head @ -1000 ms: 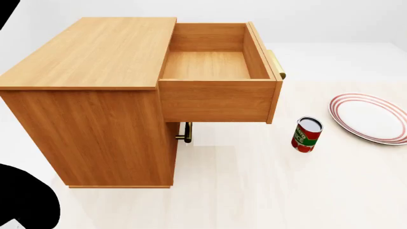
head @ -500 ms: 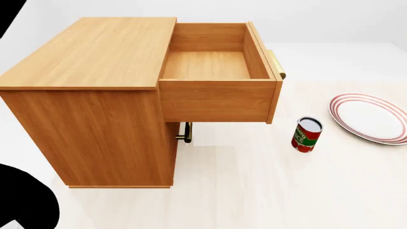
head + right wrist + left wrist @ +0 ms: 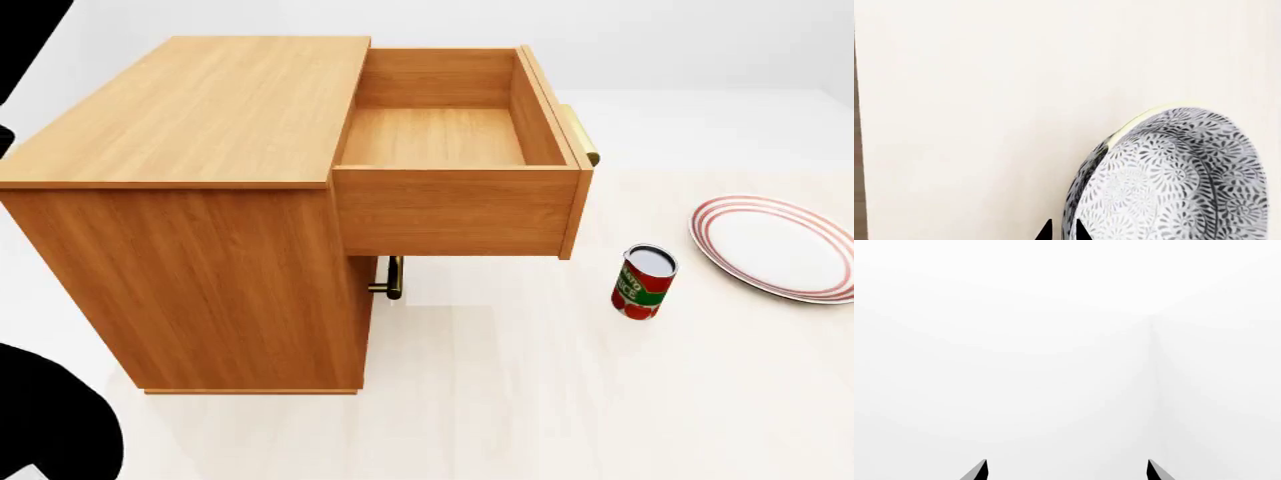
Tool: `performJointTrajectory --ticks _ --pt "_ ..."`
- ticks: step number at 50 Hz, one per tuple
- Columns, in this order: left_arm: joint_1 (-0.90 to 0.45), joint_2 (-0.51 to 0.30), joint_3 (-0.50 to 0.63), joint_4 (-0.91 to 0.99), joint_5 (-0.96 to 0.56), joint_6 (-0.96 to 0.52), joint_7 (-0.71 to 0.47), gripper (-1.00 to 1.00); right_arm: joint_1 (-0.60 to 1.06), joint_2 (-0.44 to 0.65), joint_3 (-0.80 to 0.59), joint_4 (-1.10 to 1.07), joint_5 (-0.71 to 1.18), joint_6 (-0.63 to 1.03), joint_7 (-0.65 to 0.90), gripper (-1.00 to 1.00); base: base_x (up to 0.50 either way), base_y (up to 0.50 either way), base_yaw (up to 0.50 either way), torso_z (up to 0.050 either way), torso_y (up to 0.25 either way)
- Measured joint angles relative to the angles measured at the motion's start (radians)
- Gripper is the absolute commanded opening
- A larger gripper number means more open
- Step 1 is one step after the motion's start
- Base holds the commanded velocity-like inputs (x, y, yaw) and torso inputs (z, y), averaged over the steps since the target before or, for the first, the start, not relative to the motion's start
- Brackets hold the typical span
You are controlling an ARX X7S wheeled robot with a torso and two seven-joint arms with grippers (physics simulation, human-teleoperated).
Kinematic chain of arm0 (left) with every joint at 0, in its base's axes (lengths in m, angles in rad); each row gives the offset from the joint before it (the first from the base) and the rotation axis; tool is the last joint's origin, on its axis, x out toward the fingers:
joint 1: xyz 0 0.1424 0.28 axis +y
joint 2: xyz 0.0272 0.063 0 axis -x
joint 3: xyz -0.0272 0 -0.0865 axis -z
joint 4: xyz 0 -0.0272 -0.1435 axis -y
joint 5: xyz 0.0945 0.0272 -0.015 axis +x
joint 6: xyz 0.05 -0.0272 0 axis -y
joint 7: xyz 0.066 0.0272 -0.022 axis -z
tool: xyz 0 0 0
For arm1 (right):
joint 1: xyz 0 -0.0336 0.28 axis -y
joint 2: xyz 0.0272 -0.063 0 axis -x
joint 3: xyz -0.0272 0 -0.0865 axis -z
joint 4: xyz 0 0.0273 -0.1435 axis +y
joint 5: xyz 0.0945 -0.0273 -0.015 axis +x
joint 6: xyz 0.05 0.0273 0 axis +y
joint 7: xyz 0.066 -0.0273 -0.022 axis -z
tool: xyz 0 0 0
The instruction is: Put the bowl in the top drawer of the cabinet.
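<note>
The right hand [image 3: 1061, 231] is seen only in its wrist view, its two dark tips closed narrowly on the rim of the bowl [image 3: 1174, 180], which is held above the pale worktop [image 3: 987, 100]. The left hand [image 3: 1066, 471] is spread wide and empty. In the head view the top drawer [image 3: 454, 135] stands pulled out at twelve o'clock, empty, from the cabinet [image 3: 200, 200]. The bowl is best carried above the drawer's walls, then lowered to its centre before release.
</note>
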Motion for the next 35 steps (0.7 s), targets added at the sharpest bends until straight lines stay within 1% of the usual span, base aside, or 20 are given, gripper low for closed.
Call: performJointTrajectory --ticks 9,15,27,35 --pt "0.002 -0.002 0.004 -0.001 -0.005 0.006 -0.005 1.0 0.015 0.024 0.006 -0.008 -0.016 0.007 0.002 -1.0 0.0 0.0 0.0 0.0 0.0" --pt "0.001 -0.004 0.003 0.0 -0.012 0.008 -0.01 1.0 0.048 0.061 0.023 -0.045 -0.037 0.058 -0.001 -1.0 0.0 0.0 0.0 0.0 0.0" --pt "0.003 -0.008 -0.004 0.003 -0.029 0.014 -0.018 1.0 0.182 0.154 0.14 -0.21 -0.141 0.317 -0.057 -1.0 0.0 0.0 0.0 0.0 0.0" --pt "0.002 -0.012 -0.017 0.008 -0.048 0.015 -0.027 1.0 0.288 0.178 0.254 -0.353 -0.237 0.528 -0.182 -1.0 0.0 0.0 0.0 0.0 0.0"
